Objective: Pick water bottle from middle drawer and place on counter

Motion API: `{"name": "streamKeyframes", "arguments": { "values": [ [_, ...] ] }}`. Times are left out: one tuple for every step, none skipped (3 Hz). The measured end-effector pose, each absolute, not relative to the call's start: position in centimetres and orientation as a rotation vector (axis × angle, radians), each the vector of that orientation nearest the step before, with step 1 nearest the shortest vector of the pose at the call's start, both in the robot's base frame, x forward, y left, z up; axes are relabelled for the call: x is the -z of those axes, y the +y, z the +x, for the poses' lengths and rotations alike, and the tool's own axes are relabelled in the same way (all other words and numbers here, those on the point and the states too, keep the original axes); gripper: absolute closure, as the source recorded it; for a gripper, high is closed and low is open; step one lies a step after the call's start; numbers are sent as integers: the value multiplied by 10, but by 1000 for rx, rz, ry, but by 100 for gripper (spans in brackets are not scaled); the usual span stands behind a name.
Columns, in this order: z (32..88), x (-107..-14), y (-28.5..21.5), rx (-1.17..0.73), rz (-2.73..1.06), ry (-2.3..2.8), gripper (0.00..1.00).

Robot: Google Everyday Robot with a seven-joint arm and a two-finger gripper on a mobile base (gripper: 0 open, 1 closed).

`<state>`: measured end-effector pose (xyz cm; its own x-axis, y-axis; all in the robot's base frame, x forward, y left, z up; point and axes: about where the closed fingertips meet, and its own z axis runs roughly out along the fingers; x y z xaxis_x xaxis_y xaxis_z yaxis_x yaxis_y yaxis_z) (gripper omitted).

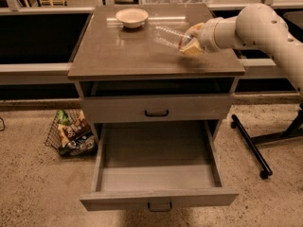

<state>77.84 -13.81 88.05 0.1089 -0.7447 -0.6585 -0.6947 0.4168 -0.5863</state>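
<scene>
The water bottle, clear and ribbed, lies tilted on its side over the right half of the counter, its base pointing up-left. My gripper reaches in from the right and is shut on the bottle's cap end, close above the counter top. Whether the bottle touches the counter cannot be told. The middle drawer stands pulled open below, its grey floor bare.
A small pale round bowl sits at the counter's back left. The upper drawer is closed. A wire basket of snack packs stands on the floor at left. A black chair base lies on the floor at right.
</scene>
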Motion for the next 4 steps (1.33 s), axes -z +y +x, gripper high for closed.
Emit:
{"name": "streamKeyframes", "arguments": {
  "values": [
    [788, -877, -148, 71, -1284, 1626, 84],
    [797, -873, -157, 73, -1271, 1645, 60],
    [802, -868, -162, 69, -1260, 1662, 38],
    [803, -866, -164, 66, -1252, 1669, 14]
  ]
}}
